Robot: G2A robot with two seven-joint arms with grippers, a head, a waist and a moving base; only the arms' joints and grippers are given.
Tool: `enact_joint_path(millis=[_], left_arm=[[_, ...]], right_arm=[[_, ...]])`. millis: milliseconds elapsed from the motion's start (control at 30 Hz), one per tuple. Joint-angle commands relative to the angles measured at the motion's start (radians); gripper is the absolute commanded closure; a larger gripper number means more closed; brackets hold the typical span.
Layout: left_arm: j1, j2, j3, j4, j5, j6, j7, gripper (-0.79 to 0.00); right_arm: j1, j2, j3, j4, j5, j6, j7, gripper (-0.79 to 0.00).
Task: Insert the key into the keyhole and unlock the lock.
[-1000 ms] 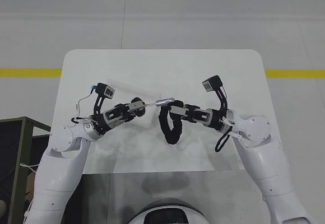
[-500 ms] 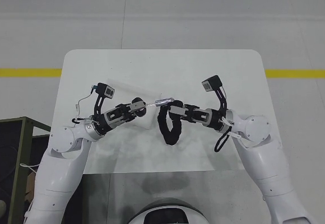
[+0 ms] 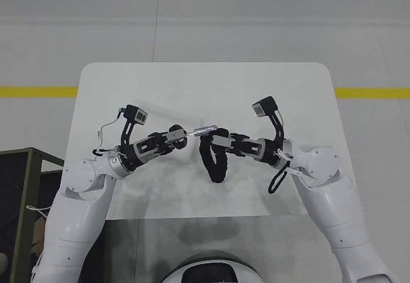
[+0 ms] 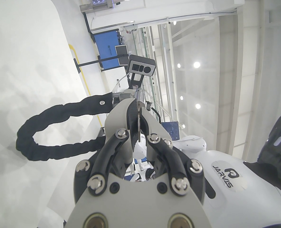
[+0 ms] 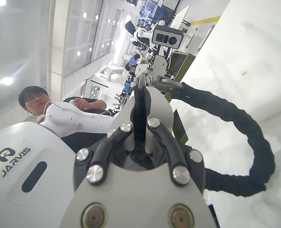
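Your left gripper (image 3: 179, 134) pinches the key (image 4: 138, 122); your right gripper (image 3: 223, 139) clamps the lock (image 3: 213, 167)'s black sleeve; both hang above the table (image 3: 191, 85).

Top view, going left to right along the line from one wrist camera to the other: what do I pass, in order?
Left arm's wrist camera → left gripper → silver lock barrel → right gripper → right arm's wrist camera.

Overhead, 2 close wrist views on lock (image 3: 214, 170)
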Motion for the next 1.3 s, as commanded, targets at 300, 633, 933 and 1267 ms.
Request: enact_joint_path(millis=[300,633,933,1267], left_arm=[[-0.008,-0.001,0.003,0.001,-0.019,0.007,-0.023,-0.785],[-0.003,0.001,-0.046,0.007,-0.127,0.057,-0.042,-0.785],[-0.010,0.005,-0.038,0.009,-0.009,0.006,-0.085,0.000],[-0.019,0.004,-0.012,0.012,0.036,-0.026,-0.096,0.000]], right_arm=[[0.007,0.000,-0.011,0.027,0.071,0.024,0.027,0.000],[0.046,0.002,0.013,0.121,0.193,0.057,0.091,0.000],[0.049,0.003,0.000,0.116,0.170,0.073,0.099,0.000],[0.050,0.004,-0.002,0.117,0.168,0.087,0.104,0.000]])
